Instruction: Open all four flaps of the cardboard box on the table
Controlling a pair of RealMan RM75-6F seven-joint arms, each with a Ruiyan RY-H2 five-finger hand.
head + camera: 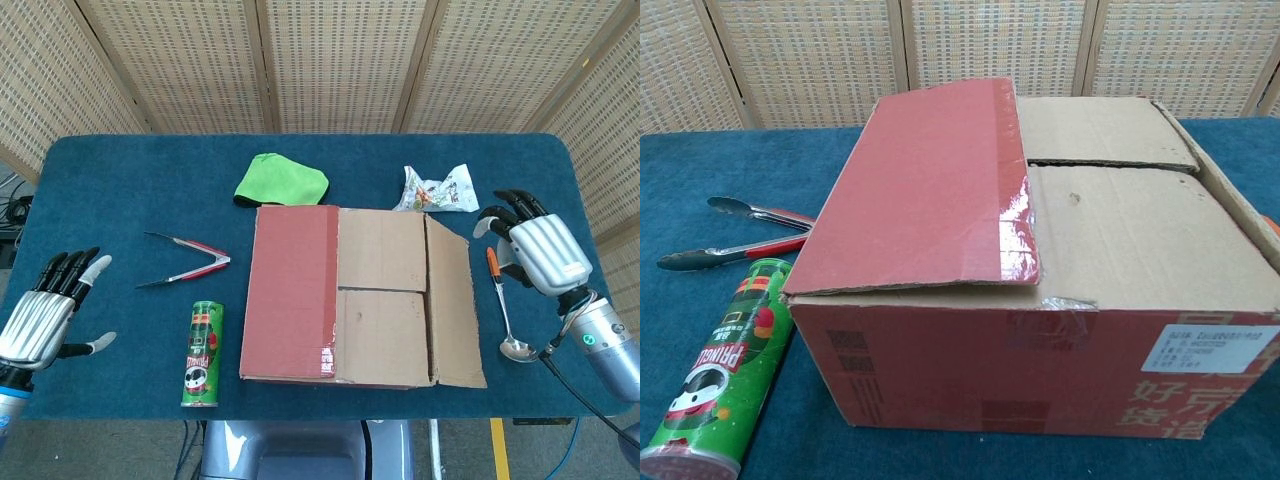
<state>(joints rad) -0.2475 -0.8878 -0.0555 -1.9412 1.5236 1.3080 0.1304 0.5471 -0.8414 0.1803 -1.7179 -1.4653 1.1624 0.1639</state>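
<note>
Blue table (120, 170) | cardboard box (345, 295): red flap shut, right flap folded out | left hand (45, 320), right hand (535, 250): fingers apart, empty | spoon (505, 310) beside right hand.

A: Bright, even light in both views, seemingly from above; shadows are short and soft, hugging the box (340, 295) and the can (203, 354).

B: Any glare?

A: A pale sheen on the tape (1017, 235) in the chest view, and small highlights on the spoon (508, 320) bowl and tongs (185, 258).

B: Focus?

A: Sharp across the head view. In the chest view the can's near end (685, 440) softens slightly, and the screen's (940, 45) uprights bow near the edges.
</note>
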